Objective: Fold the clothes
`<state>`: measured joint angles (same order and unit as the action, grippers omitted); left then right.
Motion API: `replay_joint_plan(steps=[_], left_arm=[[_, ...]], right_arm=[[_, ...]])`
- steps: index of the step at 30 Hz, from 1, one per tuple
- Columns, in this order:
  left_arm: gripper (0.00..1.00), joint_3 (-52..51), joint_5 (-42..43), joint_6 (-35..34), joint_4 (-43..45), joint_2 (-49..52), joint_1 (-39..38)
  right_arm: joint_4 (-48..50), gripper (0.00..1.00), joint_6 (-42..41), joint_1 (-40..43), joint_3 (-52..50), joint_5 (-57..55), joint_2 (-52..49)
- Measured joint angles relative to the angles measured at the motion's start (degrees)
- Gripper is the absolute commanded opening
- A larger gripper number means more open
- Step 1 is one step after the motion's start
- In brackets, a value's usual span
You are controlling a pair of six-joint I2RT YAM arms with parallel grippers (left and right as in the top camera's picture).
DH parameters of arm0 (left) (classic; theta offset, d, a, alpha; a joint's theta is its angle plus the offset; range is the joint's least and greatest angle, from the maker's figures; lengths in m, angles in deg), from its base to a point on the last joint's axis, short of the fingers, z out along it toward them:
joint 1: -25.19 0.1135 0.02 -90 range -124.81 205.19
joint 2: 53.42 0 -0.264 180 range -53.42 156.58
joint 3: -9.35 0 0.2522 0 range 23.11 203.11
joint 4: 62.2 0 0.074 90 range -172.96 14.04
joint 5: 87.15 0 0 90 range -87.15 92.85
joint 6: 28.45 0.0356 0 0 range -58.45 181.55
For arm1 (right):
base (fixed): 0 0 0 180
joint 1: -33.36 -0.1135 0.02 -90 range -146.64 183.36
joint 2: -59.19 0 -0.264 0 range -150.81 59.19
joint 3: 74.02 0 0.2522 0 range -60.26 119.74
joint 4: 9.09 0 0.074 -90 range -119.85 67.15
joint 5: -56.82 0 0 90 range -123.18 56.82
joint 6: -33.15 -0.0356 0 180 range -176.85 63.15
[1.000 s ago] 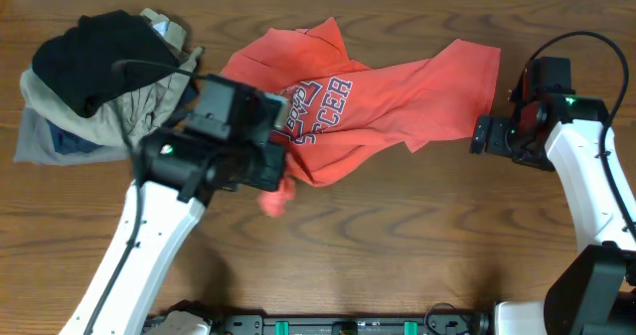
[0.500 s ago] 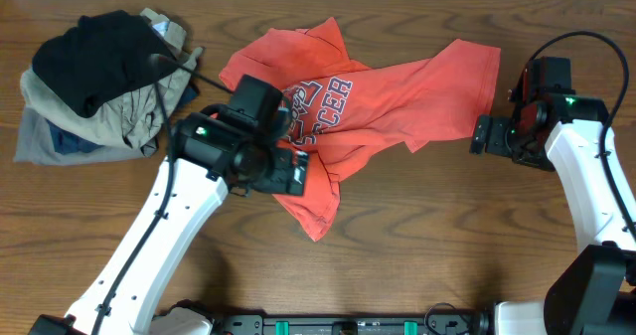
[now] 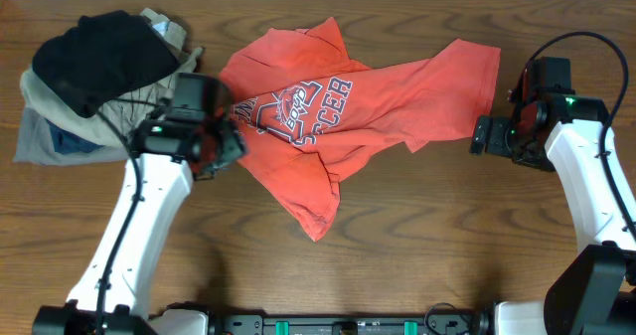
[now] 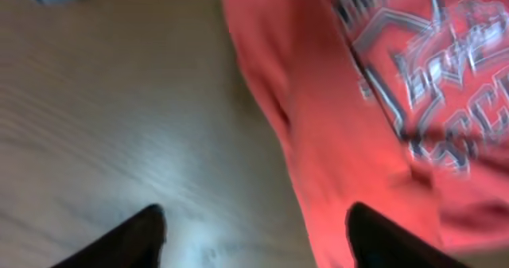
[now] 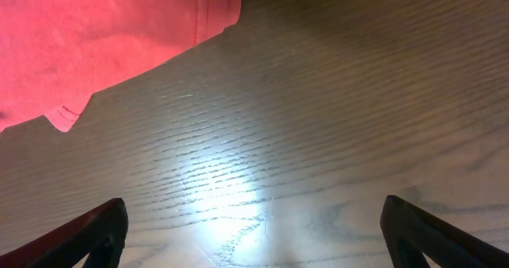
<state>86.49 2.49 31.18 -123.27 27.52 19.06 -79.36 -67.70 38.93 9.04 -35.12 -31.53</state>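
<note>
The clothes, a red-orange T-shirt (image 3: pixel 397 86) with blue and white lettering, lie crumpled across the table's middle, one flap reaching toward the front edge. My left gripper (image 3: pixel 237 141) hovers open at the shirt's left edge. In the left wrist view its jaws (image 4: pixel 258 230) hold nothing, one finger over bare wood and the other over the shirt (image 4: pixel 358 109). My right gripper (image 3: pixel 479 136) stands open just off the shirt's right end. In the right wrist view it (image 5: pixel 254 224) is over bare wood, with the shirt's corner (image 5: pixel 95 37) at the upper left.
A pile of other garments sits at the back left: a black one (image 3: pixel 99 52) on top of a khaki one (image 3: pixel 114 116) and a grey one (image 3: pixel 45 146). The left arm's wrist is close to that pile. Bare wooden table (image 3: pixel 447 236) runs along the front.
The left gripper let go of the shirt flap, opened, and swung back left to the shirt's left edge. The flap now lies spread toward the front. The right arm has not moved.
</note>
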Motion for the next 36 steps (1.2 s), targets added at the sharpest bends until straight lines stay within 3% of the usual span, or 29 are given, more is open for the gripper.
replay_joint_plan(steps=[5,18,23,36], left_arm=[[0.71,-1.7,3.7,1.1,7.6,3.8,3.8],[0.68,-1.9,7.8,-3.3,11.1,20.1,3.9],[0.53,-1.9,7.9,-4.6,13.4,21.7,3.9],[0.53,-1.9,6.1,-4.6,11.7,21.8,4.5]], right_arm=[[0.0,0.99,0.0,0.0,0.0,0.0,0.0],[-0.7,0.99,0.0,0.0,0.0,0.0,0.0],[-0.7,0.99,0.0,0.0,0.0,0.0,0.0],[-0.7,0.99,0.0,0.0,0.0,0.0,0.0]])
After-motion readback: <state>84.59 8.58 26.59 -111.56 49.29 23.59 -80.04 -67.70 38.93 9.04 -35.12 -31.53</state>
